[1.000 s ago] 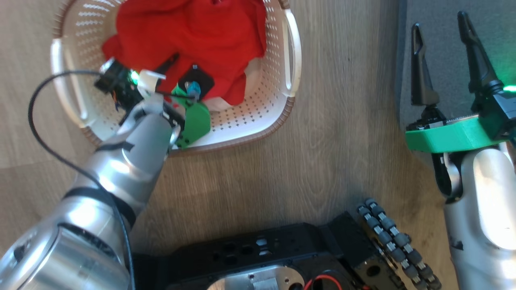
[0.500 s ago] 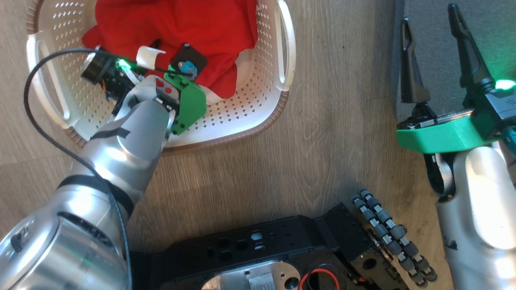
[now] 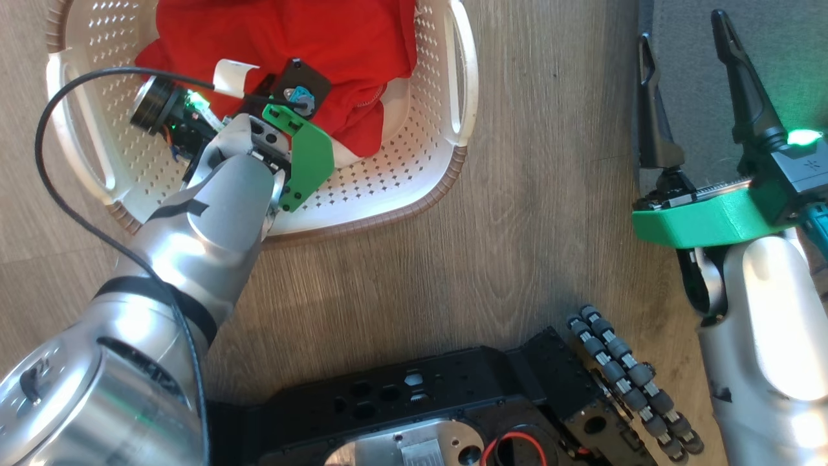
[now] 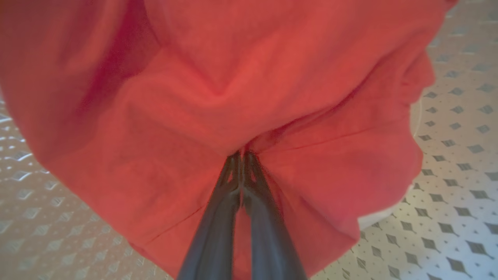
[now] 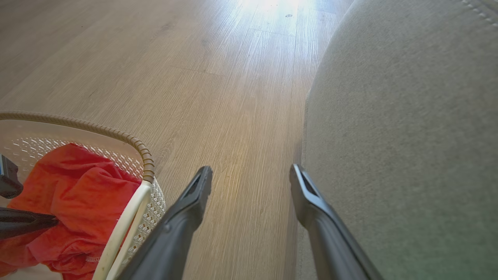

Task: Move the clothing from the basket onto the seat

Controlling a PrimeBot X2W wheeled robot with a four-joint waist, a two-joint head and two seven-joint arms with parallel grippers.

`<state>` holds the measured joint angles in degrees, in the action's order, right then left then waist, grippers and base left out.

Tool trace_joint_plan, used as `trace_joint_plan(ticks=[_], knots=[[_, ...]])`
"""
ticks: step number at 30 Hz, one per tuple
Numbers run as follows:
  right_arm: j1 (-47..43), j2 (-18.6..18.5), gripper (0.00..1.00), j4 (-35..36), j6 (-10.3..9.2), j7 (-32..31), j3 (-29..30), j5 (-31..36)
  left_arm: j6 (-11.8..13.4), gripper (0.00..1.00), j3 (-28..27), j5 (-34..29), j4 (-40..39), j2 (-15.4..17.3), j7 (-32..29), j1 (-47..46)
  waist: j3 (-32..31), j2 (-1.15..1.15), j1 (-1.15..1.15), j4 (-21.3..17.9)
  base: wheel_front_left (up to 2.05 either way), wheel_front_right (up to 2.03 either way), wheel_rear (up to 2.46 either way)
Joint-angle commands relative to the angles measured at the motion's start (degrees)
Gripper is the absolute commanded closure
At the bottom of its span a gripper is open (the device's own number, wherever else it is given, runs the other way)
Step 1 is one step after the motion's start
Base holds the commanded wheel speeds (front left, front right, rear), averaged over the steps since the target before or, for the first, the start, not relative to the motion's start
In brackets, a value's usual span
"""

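Left hand clenched on soft bright-red fabric clothing.
Fabric was pinched at its fingertips inside the cream perforated plastic basket; right hand was released at the grey upholstered seat edge.

One basket, one seat, one clothing heap, two pincers.

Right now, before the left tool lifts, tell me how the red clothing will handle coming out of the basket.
The red clothing is creased and bunched around the shut left tool, so it will likely hang limp. Its thin, soft folds suggest it is light for its bulk. Folds fill part of the basket, so trailing fabric may drag over the rim.
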<state>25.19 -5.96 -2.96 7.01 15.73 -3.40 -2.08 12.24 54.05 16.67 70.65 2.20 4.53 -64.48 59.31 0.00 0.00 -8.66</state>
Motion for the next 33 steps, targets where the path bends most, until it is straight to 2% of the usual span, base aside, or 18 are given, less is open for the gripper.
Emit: trace_joint_plan(ticks=[1,16,25,30,33], knots=[[-4.86,-0.78,0.0,-2.69,0.47,-0.73,-0.37,-1.55,0.75,1.0,0.15,0.54,-0.86,0.68,-0.14,0.52,-0.14,0.0,0.0,0.05,0.0,0.0,0.0],[-3.01,-0.89,0.0,-3.29,0.47,-0.73,-0.82,-1.06,3.7,1.0,2.15,7.64,-0.6,0.67,3.64,1.6,-3.92,0.0,0.0,0.29,0.0,0.0,0.0],[-2.95,-0.53,0.0,-6.54,0.47,-0.73,-1.93,-1.23,5.8,1.0,-0.56,14.81,-0.92,0.67,9.13,6.67,-13.32,0.0,0.0,0.5,0.0,0.0,0.0],[-4.22,-0.45,0.0,-9.0,0.47,-0.73,-3.28,-1.12,6.96,1.0,-0.98,16.76,-2.56,0.67,10.39,10.2,-20.04,0.0,0.0,1.59,0.0,0.0,0.0],[-4.84,-0.32,0.0,-9.92,0.47,-0.73,-3.57,-1.1,8.5,1.0,-2.11,15.82,-5.63,0.67,10.43,11.72,-23.35,0.0,0.0,2.03,0.0,0.0,0.0]])
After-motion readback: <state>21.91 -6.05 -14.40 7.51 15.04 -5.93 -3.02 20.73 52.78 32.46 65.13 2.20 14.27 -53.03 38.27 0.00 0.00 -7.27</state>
